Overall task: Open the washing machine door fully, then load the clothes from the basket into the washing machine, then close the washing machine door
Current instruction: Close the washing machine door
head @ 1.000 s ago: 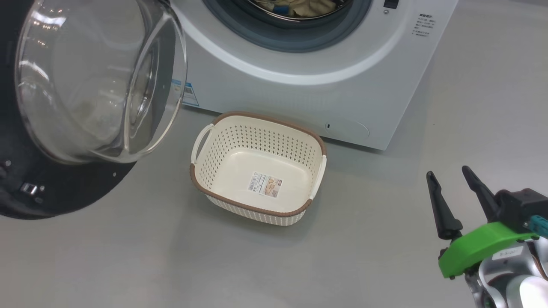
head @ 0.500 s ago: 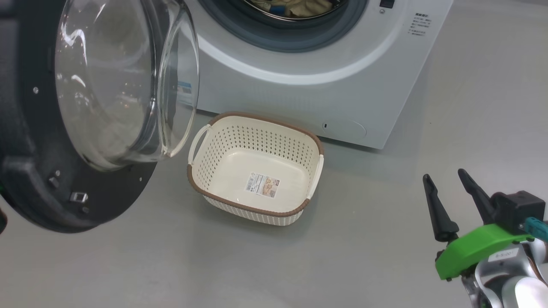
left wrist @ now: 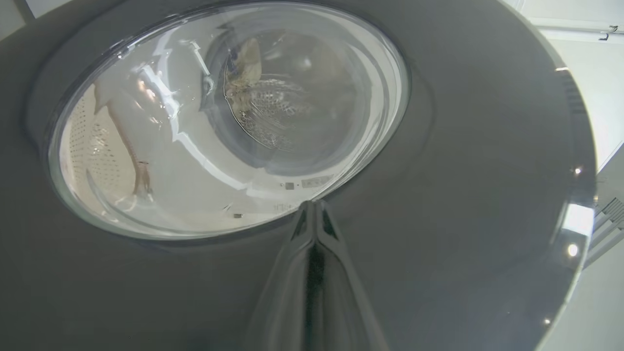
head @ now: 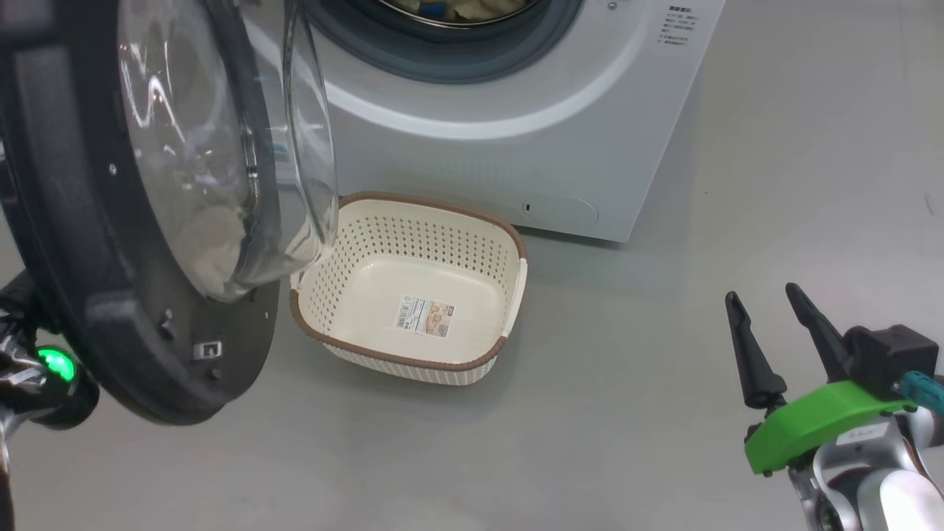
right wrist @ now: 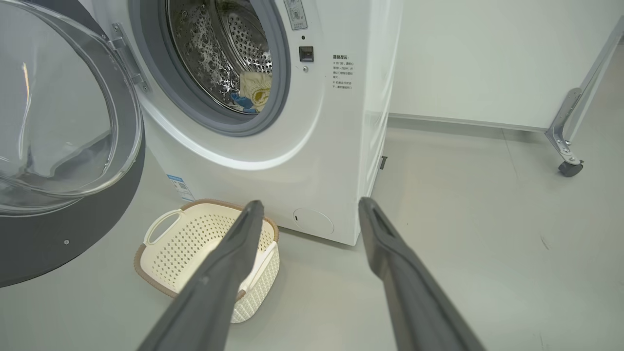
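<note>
Washing machine door [head: 88, 243] stood part-open, hinged at the left of the porthole, glass bowl facing the washing machine [head: 472, 162]. In the head view the bowl overlapped the left end of the basket [head: 413, 236], which sat on the floor just in front of the machine, base label showing. Clothes [right wrist: 253, 87] lay in the drum. Left gripper [left wrist: 312, 209]: fingers pressed together, tips at the door's outer black face, just beside the glass edge; contact could not be confirmed. Right gripper [head: 759, 295]: fingers spread, holding nothing, well apart from the basket.
</note>
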